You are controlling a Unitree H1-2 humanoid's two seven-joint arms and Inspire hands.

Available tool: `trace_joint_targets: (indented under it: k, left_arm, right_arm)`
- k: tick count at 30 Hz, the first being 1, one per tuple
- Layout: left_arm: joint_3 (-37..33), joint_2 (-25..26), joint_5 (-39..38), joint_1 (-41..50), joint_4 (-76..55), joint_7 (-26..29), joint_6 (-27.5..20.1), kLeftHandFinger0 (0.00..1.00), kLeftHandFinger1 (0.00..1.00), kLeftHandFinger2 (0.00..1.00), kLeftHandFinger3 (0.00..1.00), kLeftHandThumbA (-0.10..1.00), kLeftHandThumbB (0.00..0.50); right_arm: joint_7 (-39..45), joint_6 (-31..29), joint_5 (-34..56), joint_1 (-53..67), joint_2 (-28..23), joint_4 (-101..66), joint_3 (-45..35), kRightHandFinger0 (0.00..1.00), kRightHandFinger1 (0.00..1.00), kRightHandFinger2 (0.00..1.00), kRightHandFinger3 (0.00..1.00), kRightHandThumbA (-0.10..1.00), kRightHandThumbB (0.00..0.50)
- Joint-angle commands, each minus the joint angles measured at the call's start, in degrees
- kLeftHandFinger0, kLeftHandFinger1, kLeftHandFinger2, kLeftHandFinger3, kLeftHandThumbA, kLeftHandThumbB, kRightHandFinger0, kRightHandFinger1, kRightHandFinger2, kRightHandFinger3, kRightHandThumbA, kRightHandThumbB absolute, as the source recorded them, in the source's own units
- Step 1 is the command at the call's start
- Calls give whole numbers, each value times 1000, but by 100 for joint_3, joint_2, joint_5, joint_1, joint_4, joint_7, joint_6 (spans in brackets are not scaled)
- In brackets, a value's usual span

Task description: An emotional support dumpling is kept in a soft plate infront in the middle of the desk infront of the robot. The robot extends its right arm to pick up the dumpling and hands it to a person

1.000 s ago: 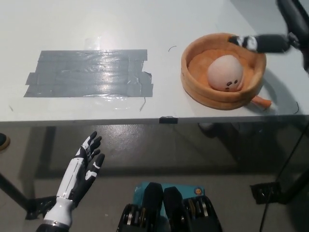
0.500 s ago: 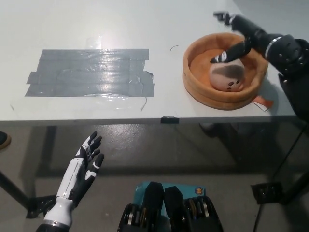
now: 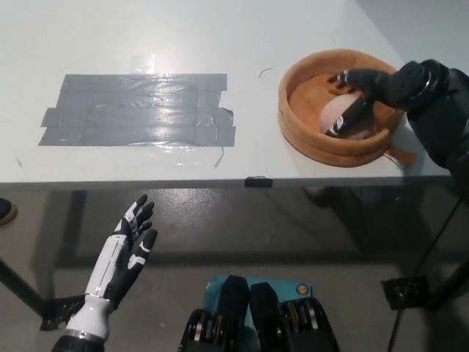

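The pale pink dumpling (image 3: pixel 338 110) lies in the soft orange plate (image 3: pixel 308 136) at the right of the white desk. My black right hand (image 3: pixel 366 92) reaches in from the right and sits low over the dumpling. Its fingers (image 3: pixel 350 76) curve over the far side and one lies across the front, so it is open around the dumpling. Most of the dumpling is hidden under it and still rests in the plate. My white left hand (image 3: pixel 123 257) rests open at the lower left, below the desk's front edge.
A wide patch of grey tape (image 3: pixel 139 110) is stuck to the desk at the left. An orange tab (image 3: pixel 401 155) pokes out from under the plate near the desk's front right edge (image 3: pixel 256 181). Floor and desk legs show below.
My right hand has dropped from above the plate onto the dumpling, with its fingers still open over it. The left hand has barely moved.
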Motion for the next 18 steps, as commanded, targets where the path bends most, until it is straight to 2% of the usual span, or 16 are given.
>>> trace_joint_targets:
  k: [1,3,5,6,7,10,13,14,15,16,17,18]
  left_arm:
    - [50,106,-27,-147,-187,-63,-188,1000,1000,1000,1000,854,338]
    - [44,108,-8,-150,-200,-63,-149,1000,1000,1000,1000,859,341]
    - [46,104,-31,-151,-183,-68,-155,1000,1000,1000,1000,856,338]
    - [46,103,-19,-152,-175,-59,-182,1000,1000,1000,1000,856,335]
    - [46,101,-13,-151,-173,-54,-195,1000,1000,1000,1000,855,333]
    - [58,101,-24,-202,-159,-48,-199,1000,1000,1000,1000,856,331]
    - [50,110,-37,-209,-147,-68,-212,1000,1000,1000,1000,854,323]
    - [51,112,-28,-206,-156,-65,-184,1000,1000,1000,1000,855,325]
    - [48,109,-39,-200,-158,-72,-174,1000,1000,1000,1000,855,325]
    - [43,106,-55,-181,-170,-83,-162,1000,1000,1000,1000,854,325]
    - [50,89,-93,-170,-178,-86,-136,1000,1000,1000,1000,841,328]
    - [48,92,-51,-173,-175,-66,-164,1000,1000,1000,1000,845,322]
  right_arm:
    - [557,-420,-231,-552,-144,46,127,1000,1000,1000,1000,1000,467]
    - [730,-521,-233,-580,-157,66,146,1000,1000,1000,1000,1000,487]
    - [1003,-673,-249,-623,-172,112,195,1000,1000,1000,1000,1000,467]
    - [1186,-627,-291,-677,-153,176,250,1000,1000,1000,1000,1000,495]
    - [1342,-532,-337,-730,-131,233,298,1000,1000,1000,1000,1000,500]
    - [1523,-312,-601,-871,-83,329,552,1000,1000,1000,1000,1000,500]
    - [1643,-407,-747,-909,-60,368,741,1000,1000,1000,1000,974,477]
    - [1518,-224,-746,-914,-5,436,736,1000,1000,1000,1000,746,395]
    - [1380,-30,-715,-907,33,475,689,1000,1000,1000,1000,506,406]
    - [971,208,-755,-849,93,484,666,769,746,824,1000,185,303]
    - [421,-33,-936,-692,46,285,759,140,278,471,849,-88,295]
    - [105,-46,-1063,-608,33,197,816,105,253,423,925,-98,221]
